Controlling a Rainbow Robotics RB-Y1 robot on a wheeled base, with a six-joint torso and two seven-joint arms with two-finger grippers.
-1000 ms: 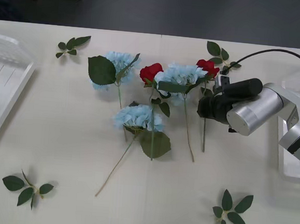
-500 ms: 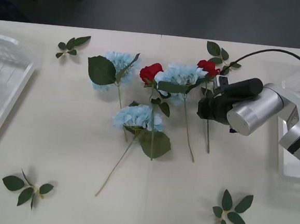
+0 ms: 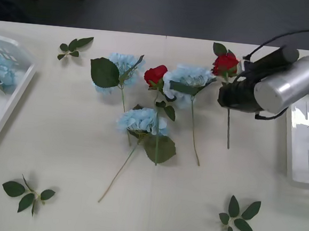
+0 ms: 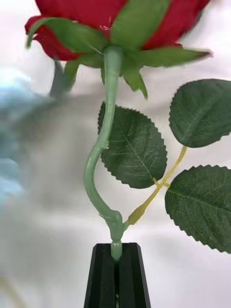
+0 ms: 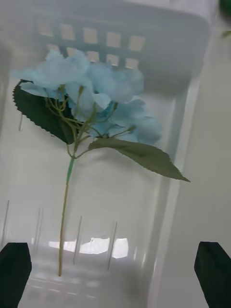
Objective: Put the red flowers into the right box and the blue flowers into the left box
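Observation:
My right gripper (image 3: 224, 94) is shut on the stem of a red flower (image 3: 225, 63), held off the table with its stem hanging down. In the right wrist view the black fingers (image 4: 103, 274) pinch the green stem just below the bloom (image 4: 91, 19). Another red flower (image 3: 155, 74) lies among three blue flowers (image 3: 121, 64) (image 3: 187, 77) (image 3: 142, 120) at mid-table. My left gripper (image 5: 115, 276) is open above the left box (image 5: 159, 45), where a blue flower (image 5: 91, 91) lies. That box (image 3: 17, 96) sits at the table's left edge, the right box (image 3: 289, 153) at the right edge.
Loose green leaf sprigs lie at the back left (image 3: 74, 47), front left (image 3: 28, 194), front right (image 3: 237, 215) and behind the held rose (image 3: 220, 49). The table's far edge runs behind the flowers, with dark floor beyond.
My right gripper has lifted the red flower off the table and carried it back and to the right. A blue flower now lies in the left box.

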